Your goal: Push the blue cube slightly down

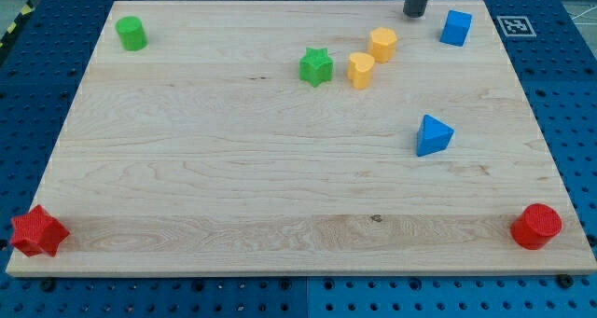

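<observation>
One short nudge will do — my tip [414,14], a bare rod with no end effector to clench, sits left of the blue cube [456,27] and should round its top edge first.

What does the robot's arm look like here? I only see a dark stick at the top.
Only my rod shows: a plain dark grey cylinder entering from the view's top, ending in a blunt round tip. No cables, markings or sleeves are visible. The rest of the arm is out of frame.

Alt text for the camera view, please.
My tip rests at the board's top edge, just left of the blue cube. Yellow blocks, a green star and blue triangle lie nearby; red blocks mark the bottom corners.
</observation>
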Controlling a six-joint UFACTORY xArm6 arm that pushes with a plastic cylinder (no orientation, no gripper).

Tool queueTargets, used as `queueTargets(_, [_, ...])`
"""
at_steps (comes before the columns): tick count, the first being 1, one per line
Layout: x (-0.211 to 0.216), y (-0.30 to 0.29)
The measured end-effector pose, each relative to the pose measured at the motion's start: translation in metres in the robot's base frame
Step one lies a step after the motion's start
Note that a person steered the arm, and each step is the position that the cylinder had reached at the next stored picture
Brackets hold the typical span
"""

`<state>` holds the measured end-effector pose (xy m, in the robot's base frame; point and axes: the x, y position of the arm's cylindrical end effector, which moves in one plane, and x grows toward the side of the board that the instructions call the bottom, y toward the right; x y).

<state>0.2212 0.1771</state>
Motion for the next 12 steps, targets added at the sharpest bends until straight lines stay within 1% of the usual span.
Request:
queueTargets(4, [0.000,0.000])
queueTargets(5, [-0.028,0.014])
queueTargets(6, [-0.028,0.016])
queueTargets(7, [-0.029,0.033])
queueTargets(8, [-0.030,0.113])
queueTargets(9, [-0.030,0.116])
queueTargets(10, [-0.011,0.141])
queueTargets(11, [0.018,0.152])
queueTargets(12, [0.018,0.152])
